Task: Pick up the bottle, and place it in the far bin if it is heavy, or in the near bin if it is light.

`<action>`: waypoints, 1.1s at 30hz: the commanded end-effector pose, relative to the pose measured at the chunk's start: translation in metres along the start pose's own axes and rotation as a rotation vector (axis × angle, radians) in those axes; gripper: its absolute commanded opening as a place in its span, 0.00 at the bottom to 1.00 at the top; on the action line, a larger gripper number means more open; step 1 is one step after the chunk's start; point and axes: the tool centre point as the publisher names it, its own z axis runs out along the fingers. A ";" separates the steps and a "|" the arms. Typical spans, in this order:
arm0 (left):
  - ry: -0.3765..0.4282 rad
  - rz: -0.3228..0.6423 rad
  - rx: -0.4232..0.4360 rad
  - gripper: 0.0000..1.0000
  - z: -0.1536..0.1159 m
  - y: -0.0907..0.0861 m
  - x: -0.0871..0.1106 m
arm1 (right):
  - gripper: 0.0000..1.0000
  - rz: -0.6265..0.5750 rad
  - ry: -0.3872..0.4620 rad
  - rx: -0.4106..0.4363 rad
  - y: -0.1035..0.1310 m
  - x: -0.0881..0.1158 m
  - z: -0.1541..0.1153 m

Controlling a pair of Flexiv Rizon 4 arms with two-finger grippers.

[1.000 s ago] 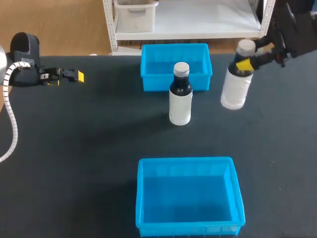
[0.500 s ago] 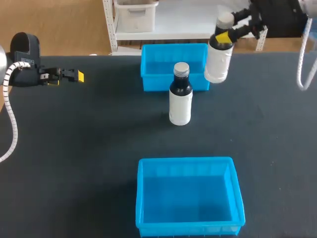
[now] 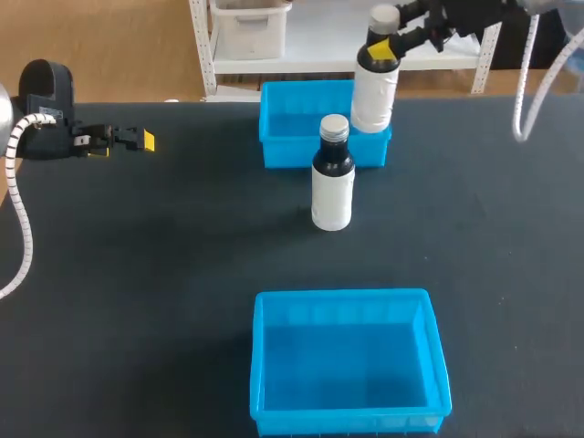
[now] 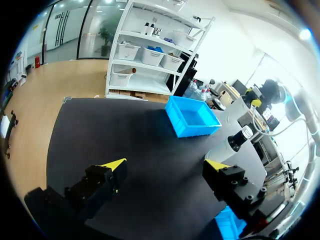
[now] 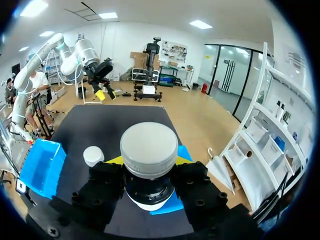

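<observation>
Holds white bottle (image 3: 372,91) by the neck in right gripper (image 3: 383,44), jaws closed on it, long axis vertical below them, above far bin (image 3: 283,151) right end (drop looks straight down). Leaves left gripper (image 4: 166,164) wide open, empty, well apart.

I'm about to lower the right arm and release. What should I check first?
1. Grip: the right gripper is shut on the held bottle at its neck: ok.
2. Position: the held bottle overlaps the right end of the far bin, but whether it is fully inside the rim: cannot tell.
3. Drop zone: nothing shows inside the far bin: ok.
4. Obstacle: the second bottle stands upright in front of the far bin, apart from the held bottle: ok.
5. Other arm: the left gripper is open, well away from both bins: ok.
</observation>
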 end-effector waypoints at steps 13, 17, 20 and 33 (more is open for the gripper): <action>0.000 0.000 0.000 1.00 0.000 0.000 0.000 | 0.00 -0.040 -0.005 -0.058 -0.024 -0.018 0.053; 0.000 0.000 0.000 1.00 0.000 0.000 0.000 | 0.00 -0.057 -0.005 -0.077 -0.024 -0.023 0.067; 0.000 0.000 0.000 1.00 0.000 0.000 0.000 | 0.00 -0.066 -0.003 -0.088 -0.027 -0.026 0.078; 0.000 0.000 0.000 1.00 0.000 0.000 0.000 | 0.00 -0.067 -0.007 -0.119 -0.037 -0.034 0.109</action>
